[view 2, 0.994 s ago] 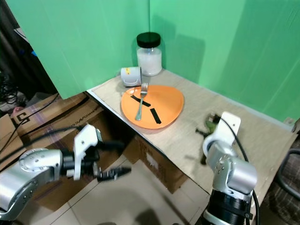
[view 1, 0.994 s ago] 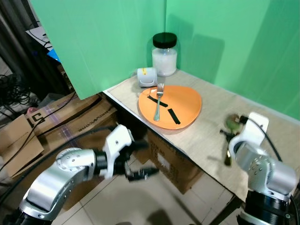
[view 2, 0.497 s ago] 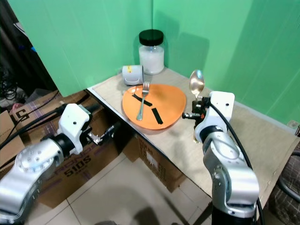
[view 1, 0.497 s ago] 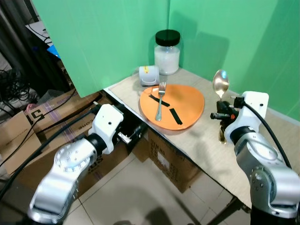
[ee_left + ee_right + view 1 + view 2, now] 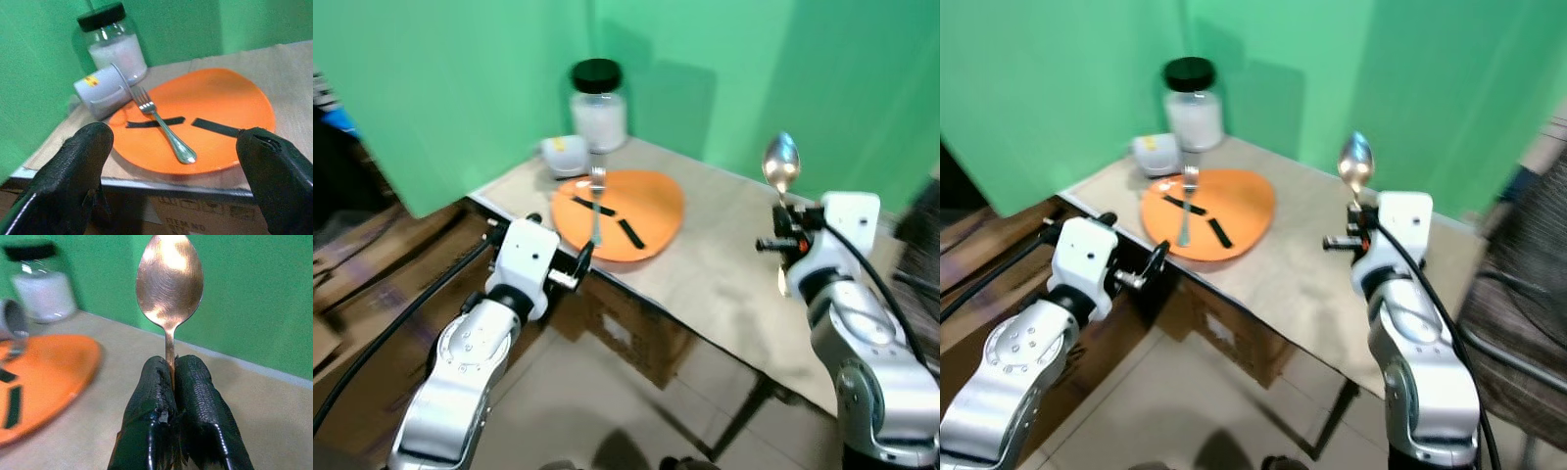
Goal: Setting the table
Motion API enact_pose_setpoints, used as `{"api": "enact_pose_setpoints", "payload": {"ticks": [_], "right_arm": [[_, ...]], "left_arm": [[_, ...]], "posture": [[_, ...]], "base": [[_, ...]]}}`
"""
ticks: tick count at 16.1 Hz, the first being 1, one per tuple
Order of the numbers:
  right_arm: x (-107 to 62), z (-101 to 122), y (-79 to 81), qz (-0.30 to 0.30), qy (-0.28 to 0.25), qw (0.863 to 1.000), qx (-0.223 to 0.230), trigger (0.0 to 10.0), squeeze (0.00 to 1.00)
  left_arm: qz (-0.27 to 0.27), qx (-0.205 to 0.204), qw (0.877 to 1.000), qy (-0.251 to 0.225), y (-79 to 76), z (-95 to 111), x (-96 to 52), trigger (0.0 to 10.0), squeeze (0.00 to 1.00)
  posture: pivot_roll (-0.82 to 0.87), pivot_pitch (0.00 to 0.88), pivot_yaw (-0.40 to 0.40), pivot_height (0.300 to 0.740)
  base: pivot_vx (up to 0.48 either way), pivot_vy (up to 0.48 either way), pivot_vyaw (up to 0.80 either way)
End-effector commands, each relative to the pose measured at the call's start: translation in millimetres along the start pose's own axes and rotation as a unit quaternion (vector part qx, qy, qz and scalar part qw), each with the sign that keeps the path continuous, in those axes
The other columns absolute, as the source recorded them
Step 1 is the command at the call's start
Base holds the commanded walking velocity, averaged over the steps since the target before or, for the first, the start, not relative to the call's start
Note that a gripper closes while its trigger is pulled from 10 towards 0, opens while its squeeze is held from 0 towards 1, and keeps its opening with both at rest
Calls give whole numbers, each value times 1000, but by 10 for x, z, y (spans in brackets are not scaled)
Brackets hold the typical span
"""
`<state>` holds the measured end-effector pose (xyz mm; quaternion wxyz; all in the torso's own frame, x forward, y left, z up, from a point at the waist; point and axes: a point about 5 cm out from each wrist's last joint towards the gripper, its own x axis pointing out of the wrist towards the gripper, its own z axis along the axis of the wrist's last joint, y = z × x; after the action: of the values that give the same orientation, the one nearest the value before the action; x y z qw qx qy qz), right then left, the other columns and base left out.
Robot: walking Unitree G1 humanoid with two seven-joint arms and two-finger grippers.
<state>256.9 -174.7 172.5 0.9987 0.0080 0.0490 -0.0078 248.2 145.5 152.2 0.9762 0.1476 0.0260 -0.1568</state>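
Right gripper [image 5: 171, 382]: 2 fingers pinched tight on spoon [image 5: 169, 281] handle, bowl upright, above tabletop [image 5: 724, 264], right of plate.
Left gripper [image 5: 171, 161]: fingers spread wide, holding nothing, at tabletop's front edge, facing plate.
Plate [image 5: 205, 122]: orange, fork [image 5: 159, 120] on it.
Behind plate: tipped cup [image 5: 100, 90], jar [image 5: 115, 39].

Table [image 5: 724, 264] stands before the backdrop corner [image 5: 607, 39]. Plate [image 5: 641, 211] lies on the table's left part, near the front edge. Fork [image 5: 596, 201] lies on the plate, tines toward the back, crossing one tape strip [image 5: 155, 122]; second strip [image 5: 215, 128] beside it on the plate. Cup [image 5: 563, 155] lies on its side behind the plate's left rim, touching the fork tip. Jar [image 5: 597, 106] stands upright behind the cup, in the corner. Left gripper [image 5: 570, 271] sits before the table's front edge, left of centre. Right gripper [image 5: 171, 396] is over the table's right part, spoon [image 5: 781, 162] upright above it, well apart from the plate.
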Motion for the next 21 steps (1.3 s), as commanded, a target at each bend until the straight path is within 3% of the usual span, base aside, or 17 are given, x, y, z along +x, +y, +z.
{"api": "enact_pose_setpoints", "payload": {"ticks": [1, 2, 6, 8, 10, 13, 16, 21], "right_arm": [[3, 54, 39, 3, -13, 1000, 10, 10000, 0], [21, 7, 37, -7, -5, 1000, 6, 10000, 0], [96, 5, 7, -27, -14, 1000, 9, 10000, 0], [80, 63, 65, -24, -16, 999, 27, 10000, 0], [66, 48, 94, -9, -13, 1000, 18, 10000, 0], [72, 26, 83, -8, -3, 1000, 7, 10000, 0], [84, -61, -8, -22, 10, 1000, 2, 10000, 0], [58, -35, 107, -16, 12, 1000, 17, 10000, 0]], "left_arm": [[11, 19, 1000, -2, 68, 12, 17, 10000, 0], [16, 33, 999, 1, 94, -4, 43, 10000, 0], [1, 12, 1000, -1, -7, -12, 81, 10000, 0], [-3, -24, 1000, -17, 26, 64, 102, 10000, 0], [15, -13, 1000, -24, 100, 101, 160, 10000, 0], [33, -7, 999, 2, 133, -20, 41, 10000, 0], [17, -9, 1000, -6, 34, 13, 87, 10000, 0], [23, -12, 1000, -12, 115, 60, 121, 10000, 0]], "posture": [[104, 0, 9, 740], [100, 0, 7, 740], [73, 0, 34, 740], [65, 0, 37, 740], [78, 0, 28, 740], [70, 0, -4, 740], [91, 0, 15, 740], [80, 0, 34, 740]], "base": [[0, 0, 0], [0, 0, 0], [0, 0, -800], [0, 0, -800], [0, 0, -800], [0, 0, -800], [0, 0, -800], [0, 0, -800]]}}
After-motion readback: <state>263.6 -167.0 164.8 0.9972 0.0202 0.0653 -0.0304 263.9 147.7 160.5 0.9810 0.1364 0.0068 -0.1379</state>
